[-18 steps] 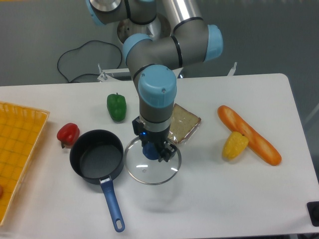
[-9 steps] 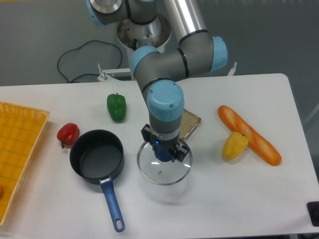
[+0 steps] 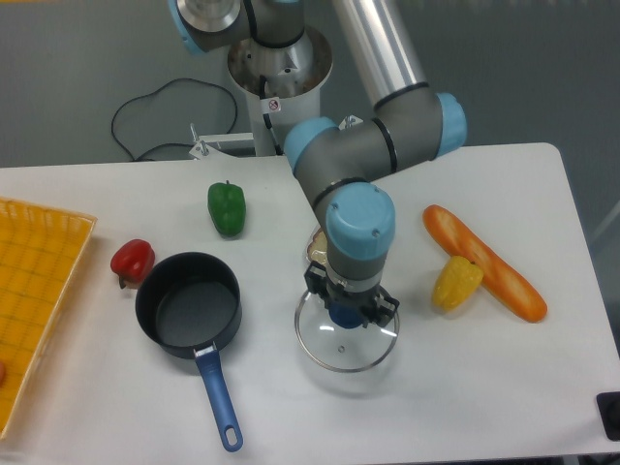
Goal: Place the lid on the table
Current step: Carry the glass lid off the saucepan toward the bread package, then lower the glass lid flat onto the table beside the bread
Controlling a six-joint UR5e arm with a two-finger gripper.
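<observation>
White table [image 3: 465,387] w/ glass lid [image 3: 346,339]

Robot lab, arm [image 3: 373,145], toy food on table [image 3: 484,387]

A small round sign on the robot base [image 3: 274,105], seemingly unreadable.

The grey-and-light-blue jointed arm [image 3: 373,160] reaches down from its silver base at the top, elbow bent to the right, wrist pointing straight down. Its black two-finger claw [image 3: 348,312] hangs vertical below the blue wrist cap, fingers clamped on the small blue knob of the round clear glass lid [image 3: 346,336].
</observation>
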